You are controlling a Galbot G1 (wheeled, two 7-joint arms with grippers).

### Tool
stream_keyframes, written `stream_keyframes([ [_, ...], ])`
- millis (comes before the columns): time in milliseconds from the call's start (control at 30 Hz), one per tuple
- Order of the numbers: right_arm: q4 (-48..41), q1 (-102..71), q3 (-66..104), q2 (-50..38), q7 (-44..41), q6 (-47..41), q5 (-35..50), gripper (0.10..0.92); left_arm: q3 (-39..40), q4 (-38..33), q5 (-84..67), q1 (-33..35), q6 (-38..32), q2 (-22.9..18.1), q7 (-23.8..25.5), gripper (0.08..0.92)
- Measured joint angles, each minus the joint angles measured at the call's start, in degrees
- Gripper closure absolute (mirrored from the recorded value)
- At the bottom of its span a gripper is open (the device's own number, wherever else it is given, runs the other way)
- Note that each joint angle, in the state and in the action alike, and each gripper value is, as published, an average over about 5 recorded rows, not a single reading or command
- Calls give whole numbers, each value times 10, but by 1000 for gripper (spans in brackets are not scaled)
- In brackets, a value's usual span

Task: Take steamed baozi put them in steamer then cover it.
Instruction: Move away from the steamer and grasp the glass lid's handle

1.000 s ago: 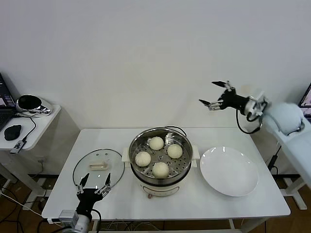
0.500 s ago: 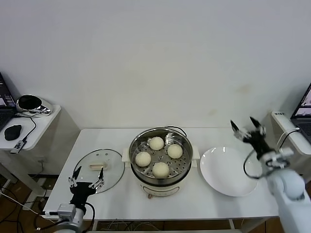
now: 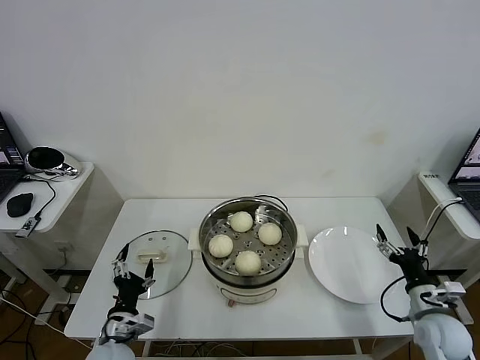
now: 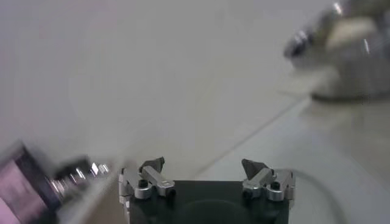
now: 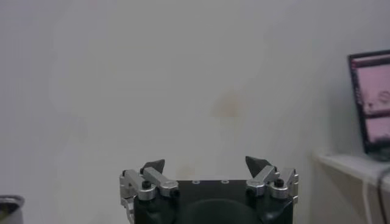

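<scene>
Four steamed baozi [image 3: 245,241] seated in steamer [image 3: 247,289], table [image 3: 300,315] centre. Glass lid [image 3: 153,264] flat near left edge. Left gripper [image 3: 133,270] spread wide, empty, over lid; right gripper [image 3: 399,244] likewise, right edge. Advised: pinch handle [image 3: 154,256] squarely, lift level, centre on rim.

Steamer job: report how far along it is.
Done: all four steamed baozi sit in the steamer; the plate is empty. In hand: nothing; left gripper and right gripper are open. Left: the glass lid lies on the table beside the steamer.
</scene>
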Motion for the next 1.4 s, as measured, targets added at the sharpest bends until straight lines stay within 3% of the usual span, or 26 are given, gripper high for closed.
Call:
stream_keyframes([
  [200,14,-27,10,17,3,4,-6,203,25,60,141,-18,7,37,-35,177],
  [500,16,-44,5,34,5,7,-19,203,48,126,217,-55,11,67,-32,177],
  [1400,2,-50,-30,63,7,13,-51,203,82,234,226,-169,43,77,15,177],
])
